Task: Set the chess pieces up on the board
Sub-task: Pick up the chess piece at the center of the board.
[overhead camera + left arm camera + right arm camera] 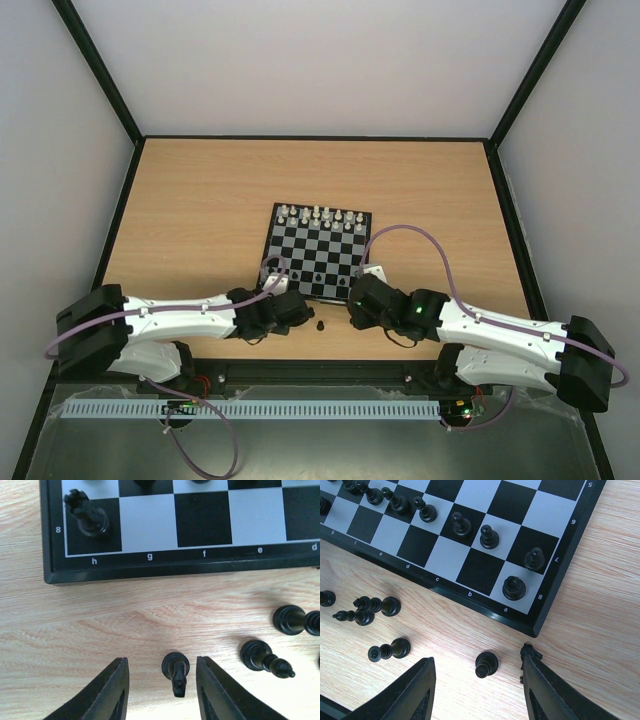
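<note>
Chess pieces (395, 648): tiny, black, several loose on wooden bench (600, 605), lower frame.
Board (480, 572): black-and-grey checked square, upper frame.
Left hand (161, 662): open astride one piece (175, 670).
Right hand (478, 657): open astride another piece (486, 664).

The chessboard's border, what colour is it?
Black border with white letters; clearest in the left wrist view.

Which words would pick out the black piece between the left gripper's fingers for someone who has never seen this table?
Find the board's near edge at the corner lettered h. On the wooden table in front of the g and f squares, one black piece stands between the left gripper's open fingers. The other loose pieces sit together farther toward d; this one is alone.
</note>
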Tool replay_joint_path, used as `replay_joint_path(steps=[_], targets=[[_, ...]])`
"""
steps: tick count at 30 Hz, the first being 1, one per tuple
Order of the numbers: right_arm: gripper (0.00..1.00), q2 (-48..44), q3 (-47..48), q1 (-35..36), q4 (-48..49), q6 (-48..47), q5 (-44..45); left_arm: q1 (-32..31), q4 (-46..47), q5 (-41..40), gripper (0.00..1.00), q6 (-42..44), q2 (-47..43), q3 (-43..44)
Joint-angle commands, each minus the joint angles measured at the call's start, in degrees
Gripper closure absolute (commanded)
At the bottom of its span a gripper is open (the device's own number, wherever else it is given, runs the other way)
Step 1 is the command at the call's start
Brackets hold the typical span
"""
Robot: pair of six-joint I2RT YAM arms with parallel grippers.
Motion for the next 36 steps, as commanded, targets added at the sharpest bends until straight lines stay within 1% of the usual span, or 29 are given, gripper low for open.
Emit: replay_joint_path(steps=[1,10,13,19,22,23,25,26,31,36], targets=[[0.51,-0.03,-0.77,-0.18,-0.47,-0.64,-0.53,-0.72,0.94,0.49,0.63,-1.12,1.96,-0.57],[0.51,0.13,-0.74,-0.23,-0.48,-0.64,-0.54,-0.84,1.80,0.74,0.72,-1.23,2.83,-1.34],[0.52,0.23,-0.69,-0.22,-0.41,-0.64,-0.54,-0.84,2.14,0.91,0.76,-1.11,3.20,-1.63],[0.52,0.32,-0.77,-0.22,-0.47,-0.64,-0.61,-0.84,3.22,1.25,0.78,-0.75,4.21,-1.74],[0.52,0.32,-0.78,-0.23,-0.48,-0.64,-0.66,-0.84,3.51,1.19,0.84,-0.50,4.57,-1.60],[0.52,0.32,-0.78,-0.22,-0.48,-0.64,-0.59,-0.84,3.52,1.17,0.87,-0.42,4.65,-1.51],[0.52,0.25,-0.75,-0.22,-0.48,-0.64,-0.66,-0.84,3.44,1.10,0.97,-0.23,4.89,-1.29],[0.52,0.23,-0.76,-0.23,-0.44,-0.64,-0.68,-0.84,3.31,0.96,0.98,-0.20,4.91,-1.19],[0.52,0.06,-0.82,-0.22,-0.39,-0.64,-0.71,-0.27,0.62,-0.70,0.98,0.97,4.20,1.13],[0.52,-0.12,-0.86,-0.23,-0.38,-0.55,-0.71,3.80,-1.26,-2.02,0.98,5.46,2.85,5.09]])
